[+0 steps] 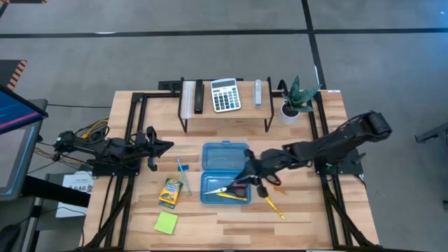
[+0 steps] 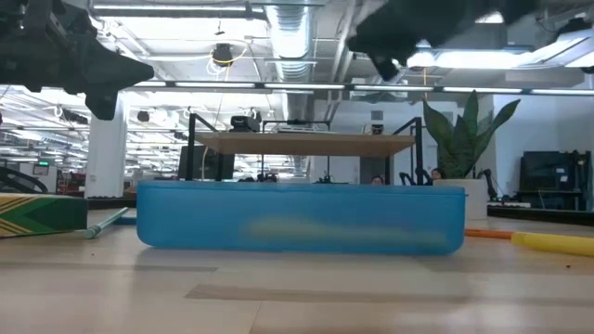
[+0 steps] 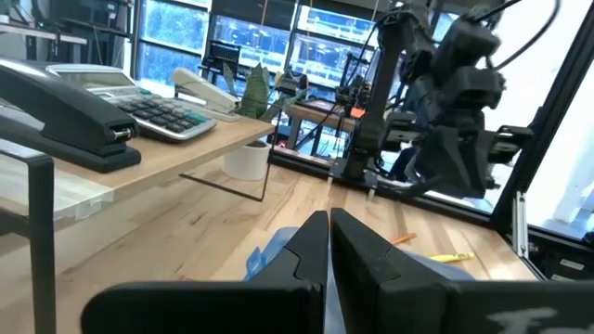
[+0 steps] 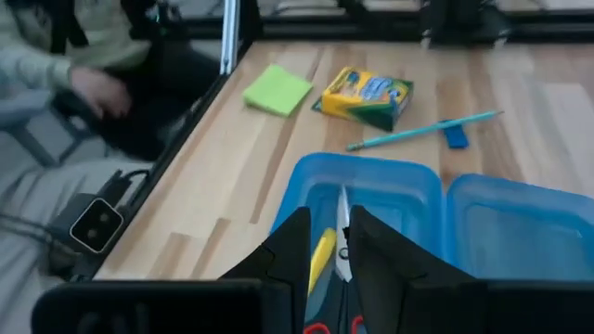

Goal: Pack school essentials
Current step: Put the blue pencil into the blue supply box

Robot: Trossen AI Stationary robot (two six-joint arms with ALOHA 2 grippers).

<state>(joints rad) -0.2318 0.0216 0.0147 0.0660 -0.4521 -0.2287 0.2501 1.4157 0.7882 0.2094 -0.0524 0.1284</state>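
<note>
while scissors (image 1: pixel 225 190) lie inside, right gripper (image 1: pixel 246 173) overhangs the case rim (image 1: pixel 203 183).

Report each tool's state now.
Left tool: shut, holding nothing, by the table's left edge.
Right tool: over the blue case; slightly open.

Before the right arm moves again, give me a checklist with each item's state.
1. Blue case lies open on the table: ok.
2. Scissors and a yellow marker inside the case's near tray: ok.
3. Right gripper over the case, clear of the scissors: cannot tell; its fingers look nearly closed.
4. Left gripper parked away from the case, fingers closed: ok.
5. Yellow marker beside the case, not packed: not ok.
6. Teal pen, crayon box, sticky-note pad on the table, not packed: not ok.
</note>
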